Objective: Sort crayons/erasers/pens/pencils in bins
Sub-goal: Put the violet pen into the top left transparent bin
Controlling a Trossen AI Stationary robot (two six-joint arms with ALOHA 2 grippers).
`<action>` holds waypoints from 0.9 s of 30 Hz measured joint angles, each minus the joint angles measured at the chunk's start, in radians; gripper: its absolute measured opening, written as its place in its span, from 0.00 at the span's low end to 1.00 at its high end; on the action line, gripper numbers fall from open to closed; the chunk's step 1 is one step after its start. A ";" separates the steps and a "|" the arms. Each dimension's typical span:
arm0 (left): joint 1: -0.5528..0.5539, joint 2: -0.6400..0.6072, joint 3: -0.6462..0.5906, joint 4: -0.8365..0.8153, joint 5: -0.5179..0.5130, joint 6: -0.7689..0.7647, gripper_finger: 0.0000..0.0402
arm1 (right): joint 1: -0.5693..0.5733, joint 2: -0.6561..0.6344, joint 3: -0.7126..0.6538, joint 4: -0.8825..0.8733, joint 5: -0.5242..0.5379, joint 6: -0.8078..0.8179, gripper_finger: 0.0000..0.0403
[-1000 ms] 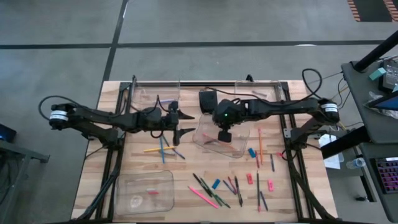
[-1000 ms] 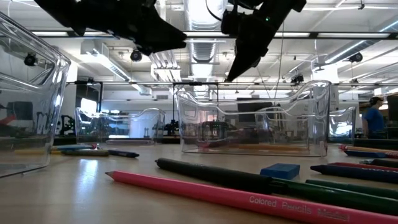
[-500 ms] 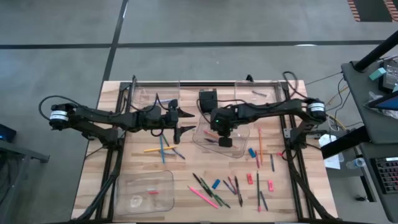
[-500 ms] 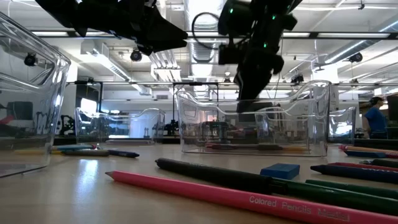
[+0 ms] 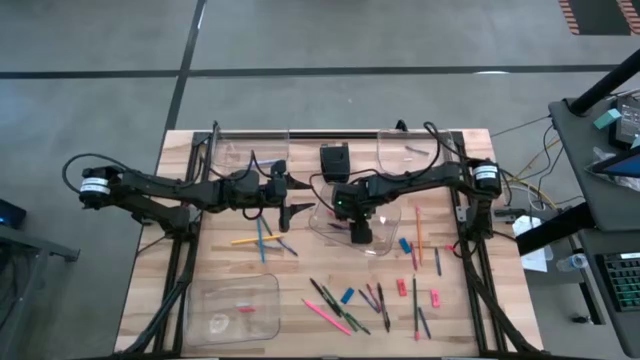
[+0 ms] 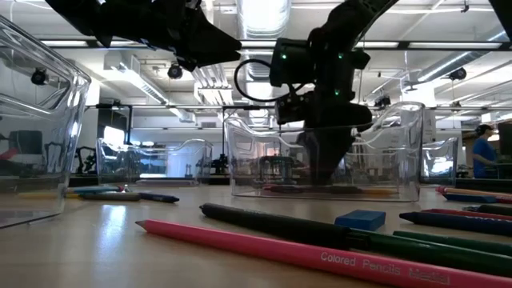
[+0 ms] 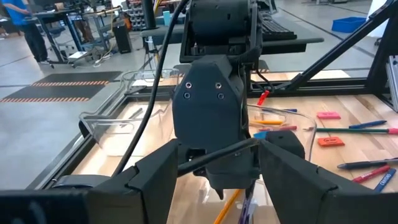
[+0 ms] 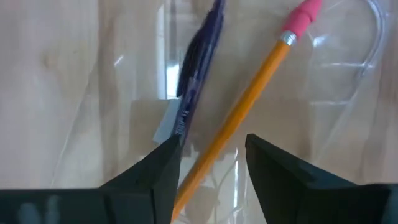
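Note:
My right gripper [image 5: 360, 235] reaches steeply down into the clear middle bin [image 5: 385, 243], open. On the bin's floor lie an orange pencil [image 8: 249, 106] with a pink eraser tip and a dark blue-purple pen [image 8: 199, 62]. The pencil's plain end runs between my right gripper's [image 8: 211, 140] fingers; I cannot tell whether either finger touches it. My left gripper [image 5: 300, 207] hovers open beside the bin's left wall, holding nothing. Loose pencils, pens and crayons [image 5: 370, 296] and small erasers [image 5: 402, 288] lie flat on the table's near right part.
Two more clear bins stand at the far edge [image 5: 235, 150] [image 5: 415, 150], and another at the near left [image 5: 232, 310]. A small black box [image 5: 335, 160] sits behind the middle bin. A few pencils [image 5: 262, 240] lie below my left gripper. A pink pencil [image 6: 320, 256] lies close to the low camera.
My right gripper has come down from above the middle bin into it, tipping to point more steeply down and drifting a little toward the table's near side. Its fingers, shut a second ago, now stand apart. My left arm has kept still.

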 joint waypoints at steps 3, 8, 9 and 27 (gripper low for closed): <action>0.000 0.000 0.000 0.000 0.000 0.000 0.52 | 0.004 -0.017 0.000 0.006 0.003 -0.014 0.42; 0.000 0.000 0.000 0.001 0.000 0.000 0.52 | 0.024 -0.054 0.000 0.036 0.007 -0.060 0.39; 0.000 0.000 0.000 0.001 0.000 0.000 0.52 | 0.029 -0.059 0.000 0.040 0.004 -0.069 0.39; 0.000 0.000 -0.001 0.008 0.000 -0.003 0.52 | 0.040 0.041 -0.004 0.046 -0.079 -0.182 0.38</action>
